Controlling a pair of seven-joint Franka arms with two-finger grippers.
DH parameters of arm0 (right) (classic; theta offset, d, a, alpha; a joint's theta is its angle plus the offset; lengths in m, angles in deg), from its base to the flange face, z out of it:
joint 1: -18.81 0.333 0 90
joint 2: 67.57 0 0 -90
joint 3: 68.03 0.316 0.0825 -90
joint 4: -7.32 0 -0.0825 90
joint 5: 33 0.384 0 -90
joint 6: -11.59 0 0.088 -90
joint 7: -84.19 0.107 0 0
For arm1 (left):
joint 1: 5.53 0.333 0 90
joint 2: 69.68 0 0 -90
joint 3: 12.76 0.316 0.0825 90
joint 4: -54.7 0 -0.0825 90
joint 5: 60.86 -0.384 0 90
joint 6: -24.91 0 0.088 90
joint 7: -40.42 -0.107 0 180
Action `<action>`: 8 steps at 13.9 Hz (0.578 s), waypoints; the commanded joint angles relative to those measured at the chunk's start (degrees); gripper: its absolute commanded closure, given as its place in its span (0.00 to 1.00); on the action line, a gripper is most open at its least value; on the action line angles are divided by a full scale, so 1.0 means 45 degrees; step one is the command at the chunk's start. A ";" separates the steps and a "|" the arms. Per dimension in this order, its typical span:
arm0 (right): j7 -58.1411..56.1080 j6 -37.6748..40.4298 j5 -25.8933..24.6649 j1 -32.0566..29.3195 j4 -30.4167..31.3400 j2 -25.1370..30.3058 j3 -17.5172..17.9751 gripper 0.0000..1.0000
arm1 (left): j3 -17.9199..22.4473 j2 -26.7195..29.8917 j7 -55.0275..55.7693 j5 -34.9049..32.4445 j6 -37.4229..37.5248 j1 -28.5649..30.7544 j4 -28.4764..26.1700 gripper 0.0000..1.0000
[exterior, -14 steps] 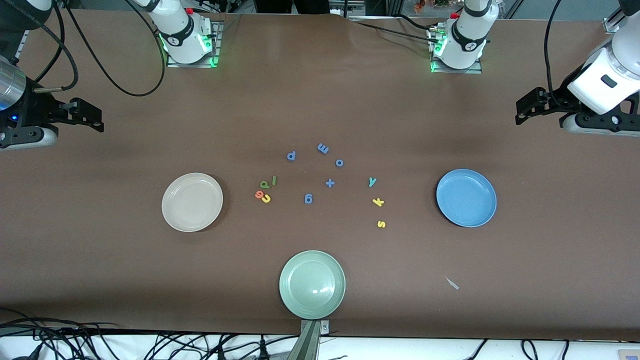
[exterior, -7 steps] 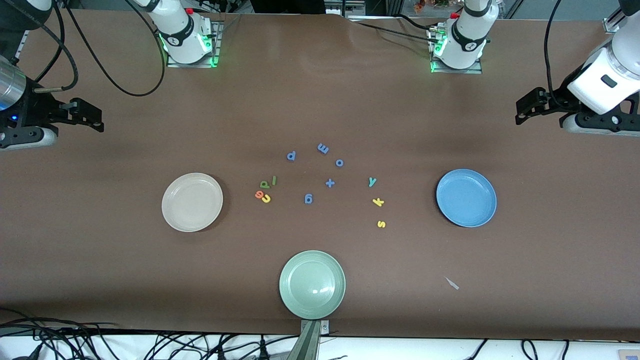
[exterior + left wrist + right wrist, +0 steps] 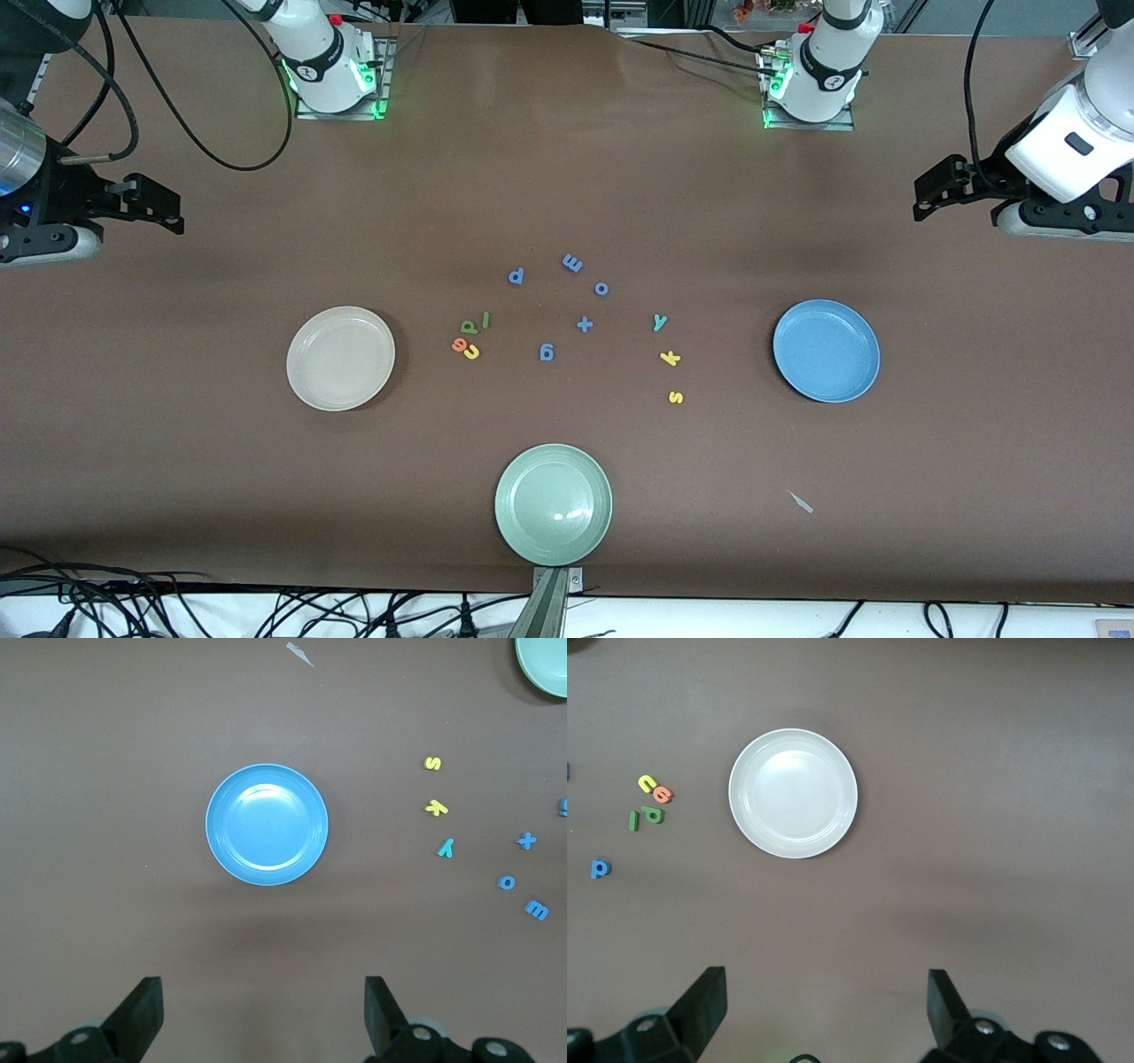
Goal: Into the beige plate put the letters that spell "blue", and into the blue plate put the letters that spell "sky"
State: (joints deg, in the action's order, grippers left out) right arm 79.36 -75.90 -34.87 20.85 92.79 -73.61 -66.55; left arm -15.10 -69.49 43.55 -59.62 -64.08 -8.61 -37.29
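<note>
Both arms waited. The left gripper (image 3: 259, 1014) hung wide open over bare table near the empty blue plate (image 3: 267, 824); the right gripper (image 3: 824, 1010), equally wide, near the empty beige plate (image 3: 793, 792). All letters lay on the table between the plates.

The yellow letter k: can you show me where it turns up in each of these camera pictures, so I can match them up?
Front view: the yellow k lies on the table between the teal y and the yellow s, beside the blue plate.
Left wrist view: the same k shows, again between y and s.
Right wrist view: not in it.
Shared landmark: the blue plate, in the front and left wrist views.
</note>
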 commanded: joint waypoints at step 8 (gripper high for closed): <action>0.0077 -0.0109 0.0104 -0.0120 -0.0028 0.0170 0.0004 0.00 | -0.0027 0.0075 -0.0226 -0.0315 0.0204 -0.0019 0.0129 0.00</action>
State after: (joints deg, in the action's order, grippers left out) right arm 79.37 -76.03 -34.87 20.78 92.76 -73.58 -66.62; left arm -15.10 -69.49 43.54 -59.62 -64.08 -8.62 -37.28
